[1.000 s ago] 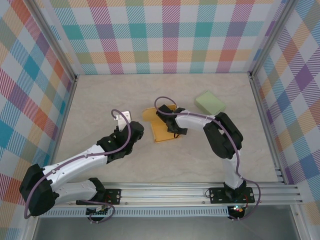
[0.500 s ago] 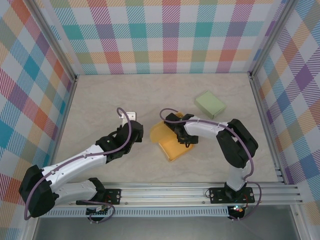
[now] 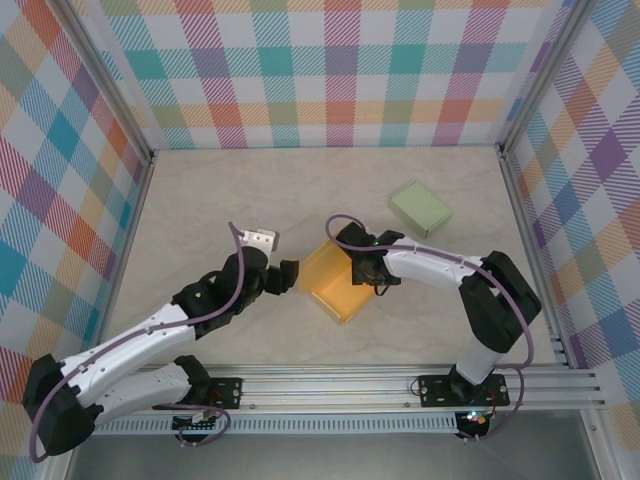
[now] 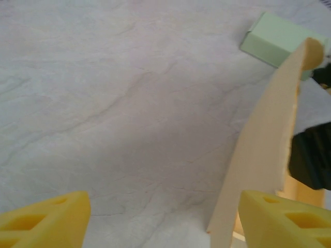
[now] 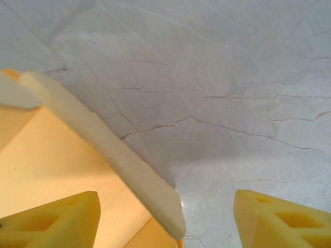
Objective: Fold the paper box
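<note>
Finds the left gripper [image 3: 290, 274] left of centre on the pale marbled tabletop [image 3: 190, 200], reaching in from the near left corner and pointing right toward the paper box [image 3: 335, 288]. Shows its jaws spread wide and holding nothing. In the left wrist view, has the two yellow fingers [image 4: 44, 222] at the bottom corners with bare tabletop between them. Puts one thin wall of the box [image 4: 264, 155] just inside the right-hand finger there, upright and seen nearly edge-on; cannot tell whether wall and finger touch. Places the orange-yellow box itself near the middle of the tabletop, between the two grippers, partly formed, with at least one wall raised on its left side and its floor lying flat. Meets the right gripper [image 3: 366, 272] at the box's far right corner, low over the wall. Shows its jaws apart as well, pinching nothing. In the right wrist view, sets the yellow fingers [image 5: 51, 217] wide at the bottom corners, with the top edge of a box wall [image 5: 108, 155] running diagonally from upper left down between them and orange floor to its left. Leaves a pale green box [image 3: 420, 208], closed and flat on the tabletop, well apart toward the far right.
</note>
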Robot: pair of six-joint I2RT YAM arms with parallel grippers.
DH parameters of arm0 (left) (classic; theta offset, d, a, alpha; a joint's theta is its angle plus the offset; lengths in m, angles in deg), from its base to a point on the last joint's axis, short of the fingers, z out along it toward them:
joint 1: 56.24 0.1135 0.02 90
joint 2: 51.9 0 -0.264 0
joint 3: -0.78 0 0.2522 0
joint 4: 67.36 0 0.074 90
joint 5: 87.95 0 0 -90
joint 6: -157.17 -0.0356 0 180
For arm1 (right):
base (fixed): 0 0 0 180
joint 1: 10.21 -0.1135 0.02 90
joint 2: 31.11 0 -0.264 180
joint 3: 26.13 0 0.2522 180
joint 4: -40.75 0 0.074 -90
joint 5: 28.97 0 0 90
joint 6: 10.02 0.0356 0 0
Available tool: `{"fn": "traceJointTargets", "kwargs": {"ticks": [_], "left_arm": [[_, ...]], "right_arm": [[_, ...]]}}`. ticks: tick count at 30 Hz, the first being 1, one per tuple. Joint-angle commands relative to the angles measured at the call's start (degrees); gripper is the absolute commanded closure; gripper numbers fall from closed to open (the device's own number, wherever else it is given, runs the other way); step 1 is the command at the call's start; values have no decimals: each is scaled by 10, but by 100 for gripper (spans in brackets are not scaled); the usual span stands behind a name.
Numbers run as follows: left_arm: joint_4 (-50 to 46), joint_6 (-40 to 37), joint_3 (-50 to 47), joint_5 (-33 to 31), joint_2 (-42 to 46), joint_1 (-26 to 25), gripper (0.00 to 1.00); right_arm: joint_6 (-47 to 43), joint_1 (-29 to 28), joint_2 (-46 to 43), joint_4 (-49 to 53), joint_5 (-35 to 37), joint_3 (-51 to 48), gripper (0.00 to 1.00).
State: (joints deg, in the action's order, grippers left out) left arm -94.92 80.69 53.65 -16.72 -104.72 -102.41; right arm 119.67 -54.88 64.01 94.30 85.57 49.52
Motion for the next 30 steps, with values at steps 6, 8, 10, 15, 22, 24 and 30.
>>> {"fn": "traceJointTargets", "kwargs": {"ticks": [6, 8, 10, 15, 22, 24, 30], "left_arm": [[-7, -40, -47, 130, 124, 6, 18], [-8, -44, -53, 158, 122, 4, 10], [-1, -51, -60, 158, 106, -4, 8], [24, -94, -51, 125, 35, -49, 1], [50, -143, -17, 28, -72, -69, 8], [64, -154, -10, 22, -96, -69, 11], [74, -193, 15, -15, -151, -69, 25]], "right_arm": [[-21, 1, -94, -36, -36, -45, 6], [-25, 1, -127, -45, -39, -60, 1], [-28, 1, -169, -56, -35, -80, 0], [-27, 1, -285, -68, 8, -137, 0], [-10, 14, -408, -48, 45, -190, 0], [-17, 19, -431, -71, 29, -206, 0], [-45, 92, -474, -147, -121, -240, 0]]}}
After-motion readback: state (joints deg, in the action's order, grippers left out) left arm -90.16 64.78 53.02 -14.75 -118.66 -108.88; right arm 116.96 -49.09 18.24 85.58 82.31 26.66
